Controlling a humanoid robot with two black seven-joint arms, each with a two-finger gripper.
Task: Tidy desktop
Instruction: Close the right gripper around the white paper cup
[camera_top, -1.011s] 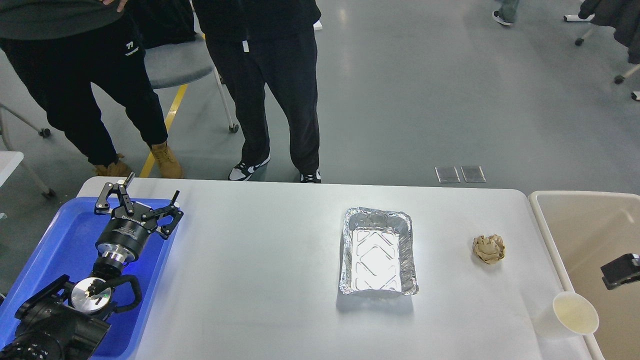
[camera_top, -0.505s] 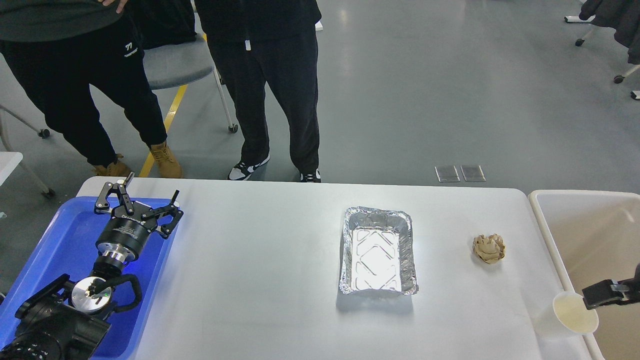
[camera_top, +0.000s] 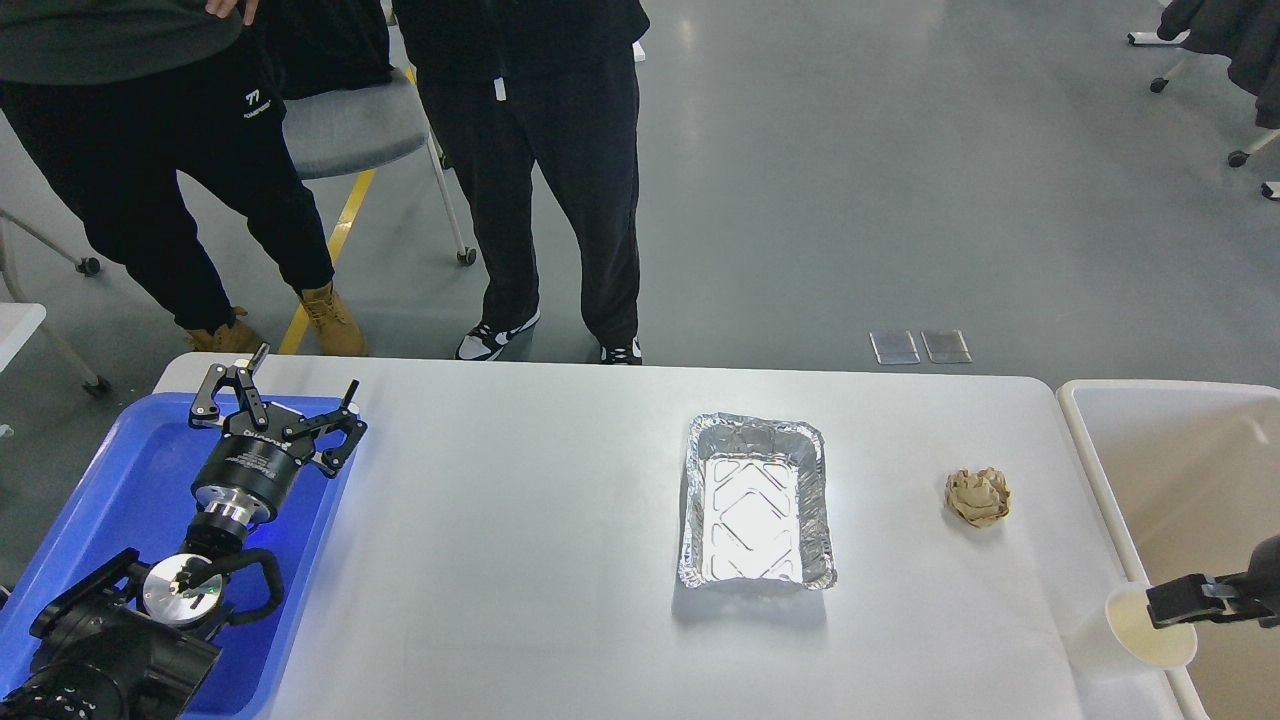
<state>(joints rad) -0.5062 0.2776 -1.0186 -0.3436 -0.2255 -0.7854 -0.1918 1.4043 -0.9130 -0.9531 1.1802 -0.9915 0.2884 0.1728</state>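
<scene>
The white desktop (camera_top: 520, 520) holds an empty foil tray (camera_top: 757, 505) at its middle, a crumpled brown paper ball (camera_top: 978, 497) to the right, and a white paper cup (camera_top: 1128, 632) at the front right corner. My left gripper (camera_top: 300, 385) is open and empty, hovering over the blue tray's far right corner. My right gripper (camera_top: 1165, 606) comes in from the right edge. One dark finger lies across the cup's rim and mouth, and its other finger cannot be made out.
A blue plastic tray (camera_top: 110, 480) sits at the table's left end under my left arm. A beige bin (camera_top: 1180, 460) stands against the table's right end. Two people stand beyond the far edge, with a grey chair (camera_top: 350, 125) behind them.
My right gripper has moved left and down, from over the beige bin to the paper cup's rim. The left arm and the things on the table have not moved.
</scene>
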